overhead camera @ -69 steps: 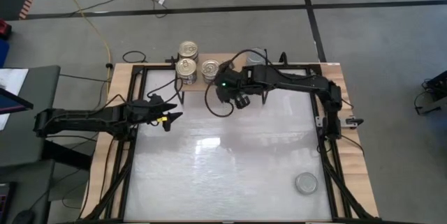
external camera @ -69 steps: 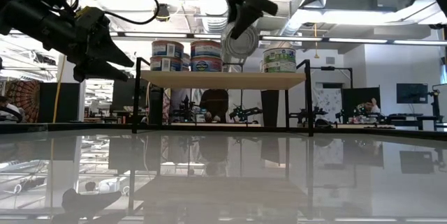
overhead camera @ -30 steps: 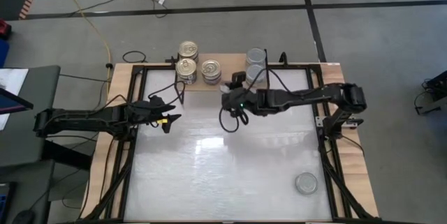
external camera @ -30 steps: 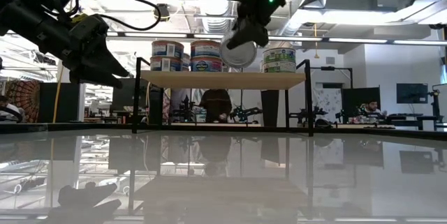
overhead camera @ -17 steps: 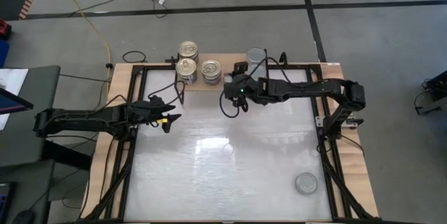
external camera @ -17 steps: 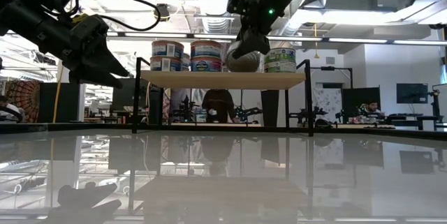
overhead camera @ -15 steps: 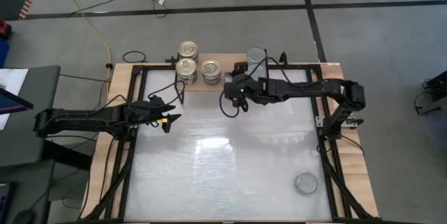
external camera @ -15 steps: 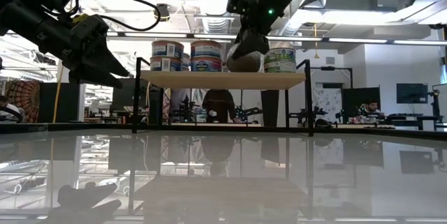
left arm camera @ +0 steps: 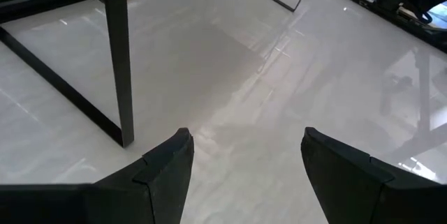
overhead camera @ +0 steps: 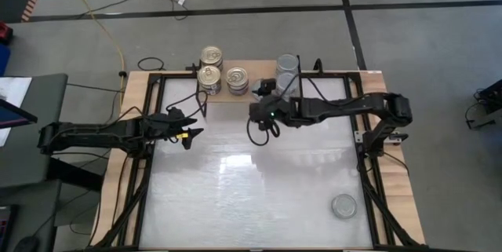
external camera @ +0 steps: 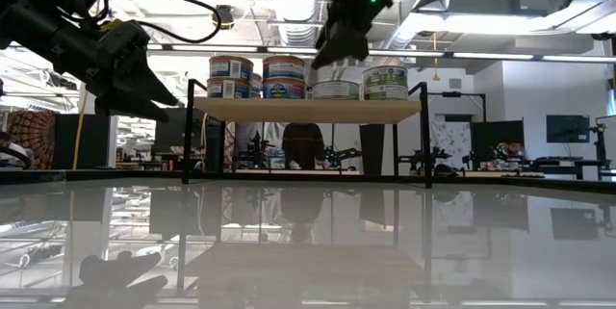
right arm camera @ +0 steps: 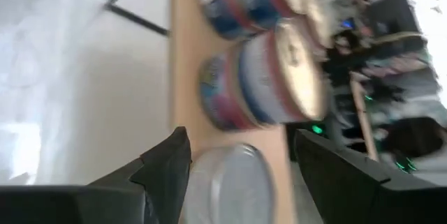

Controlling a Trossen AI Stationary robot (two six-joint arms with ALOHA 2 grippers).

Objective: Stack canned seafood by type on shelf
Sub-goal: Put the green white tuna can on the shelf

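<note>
The light-wood shelf [external camera: 308, 110] stands at the table's far edge. On it are three stacks of gold-lidded cans [external camera: 231, 76] [external camera: 284, 76], two silver-lidded stacks [external camera: 386, 82] and one single silver-lidded can [external camera: 335, 89] resting flat between them. My right gripper [external camera: 327, 35] hovers open just above and in front of that single can [right arm camera: 234, 178], whose lid shows between the spread fingers [right arm camera: 167, 158]. My left gripper [overhead camera: 190, 132] [left arm camera: 244, 140] waits open above the table, left of the shelf.
One more silver-lidded can [overhead camera: 343, 205] lies on the white tabletop [overhead camera: 251, 189] near its right near corner. A thin black shelf leg [left arm camera: 119, 56] stands just beyond my left gripper. A person [external camera: 298, 145] shows in the room behind the shelf.
My right gripper carried a tilted silver-lidded can toward the far edge and down. It set the can flat on the shelf between the gold and silver stacks, let go, then drew back up toward the near edge. The can stays on the shelf.
</note>
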